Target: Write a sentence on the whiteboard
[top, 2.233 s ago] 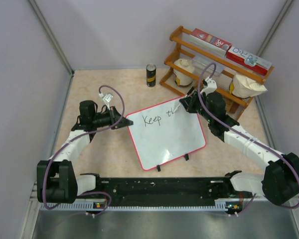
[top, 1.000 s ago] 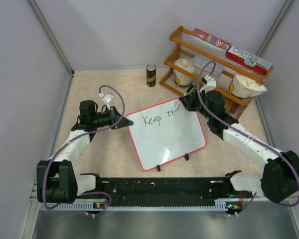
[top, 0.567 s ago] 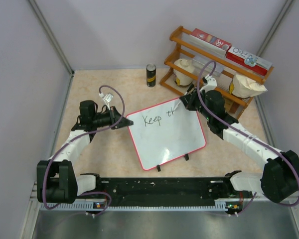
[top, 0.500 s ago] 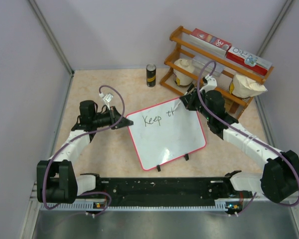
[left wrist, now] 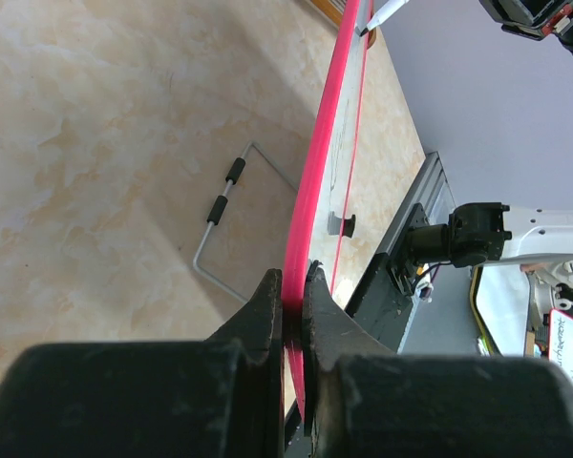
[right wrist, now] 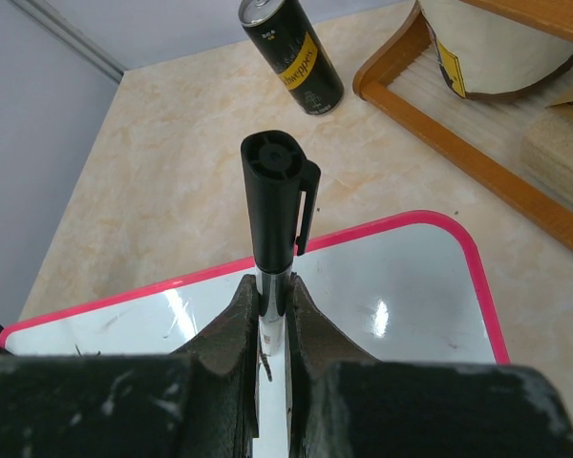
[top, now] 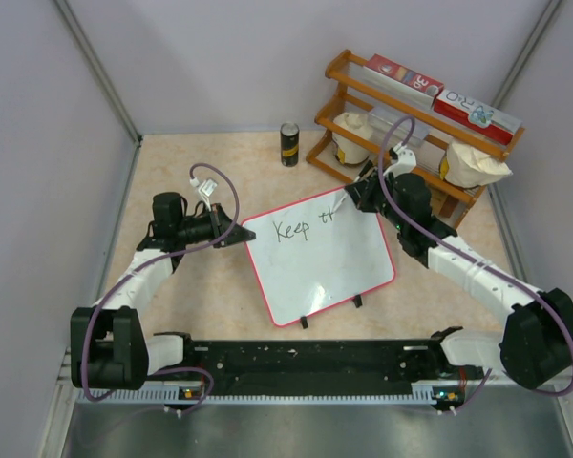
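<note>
Centrally, on the table [top: 220, 172], stands the board [top: 325, 267], propped up and turned askew so that one corner points toward the left arm. Two black clips show on its near edge. Lettering [top: 301, 227] along its far part reads "Keep", followed by a "t" and one further stroke.

Left gripper [top: 234, 234]: pressed together on the board's left corner. In the left wrist view its fingers [left wrist: 267, 315] pinch the pink rim [left wrist: 325, 162], seen edge-on. A wire bracket [left wrist: 231, 205] with two black sleeves props the board up from behind.

Right gripper [top: 355, 197]: pinching a marker [top: 339, 204] over the board's far right corner, tip just right of the lettering. Whether the tip touches the surface cannot be told. In the right wrist view the gripper [right wrist: 272, 296] clamps the white barrel, and the black cap [right wrist: 275, 191] sits on the marker's rear end.

Beyond the board stand a dark can [top: 289, 143] and a wooden rack [top: 411, 124]. The rack carries two red-and-white boxes [top: 404, 76] on top and cream bags [top: 353, 134] below.
</note>
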Controlling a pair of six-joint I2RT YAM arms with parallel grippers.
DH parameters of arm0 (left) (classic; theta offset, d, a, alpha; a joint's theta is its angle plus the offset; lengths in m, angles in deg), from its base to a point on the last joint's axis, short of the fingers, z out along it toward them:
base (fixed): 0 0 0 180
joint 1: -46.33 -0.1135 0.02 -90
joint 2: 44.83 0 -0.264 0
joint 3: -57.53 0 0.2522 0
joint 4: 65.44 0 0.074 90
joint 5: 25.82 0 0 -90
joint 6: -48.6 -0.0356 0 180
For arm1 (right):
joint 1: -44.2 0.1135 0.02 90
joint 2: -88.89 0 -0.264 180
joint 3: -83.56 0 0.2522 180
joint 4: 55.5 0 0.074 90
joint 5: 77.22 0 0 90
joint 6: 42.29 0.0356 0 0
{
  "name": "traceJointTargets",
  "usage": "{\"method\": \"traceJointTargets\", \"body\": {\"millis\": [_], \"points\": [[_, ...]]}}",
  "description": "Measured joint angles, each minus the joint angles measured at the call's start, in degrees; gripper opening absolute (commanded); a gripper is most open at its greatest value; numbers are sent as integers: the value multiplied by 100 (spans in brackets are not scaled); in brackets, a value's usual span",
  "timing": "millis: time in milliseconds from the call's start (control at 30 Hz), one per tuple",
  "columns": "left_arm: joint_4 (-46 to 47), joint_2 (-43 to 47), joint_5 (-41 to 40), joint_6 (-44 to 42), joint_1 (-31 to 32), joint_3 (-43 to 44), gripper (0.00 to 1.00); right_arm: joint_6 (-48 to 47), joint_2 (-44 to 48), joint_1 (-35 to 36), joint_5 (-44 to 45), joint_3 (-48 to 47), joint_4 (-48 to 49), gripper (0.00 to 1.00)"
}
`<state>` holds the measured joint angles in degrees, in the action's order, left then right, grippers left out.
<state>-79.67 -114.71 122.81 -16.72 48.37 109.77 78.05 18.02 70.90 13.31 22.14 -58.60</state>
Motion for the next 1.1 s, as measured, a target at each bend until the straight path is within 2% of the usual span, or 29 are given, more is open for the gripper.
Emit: {"method": "traceJointTargets", "body": {"millis": [1100], "points": [[0,0,0,-28,15,0,0,20,483,-44,9,299,-127,0]]}}
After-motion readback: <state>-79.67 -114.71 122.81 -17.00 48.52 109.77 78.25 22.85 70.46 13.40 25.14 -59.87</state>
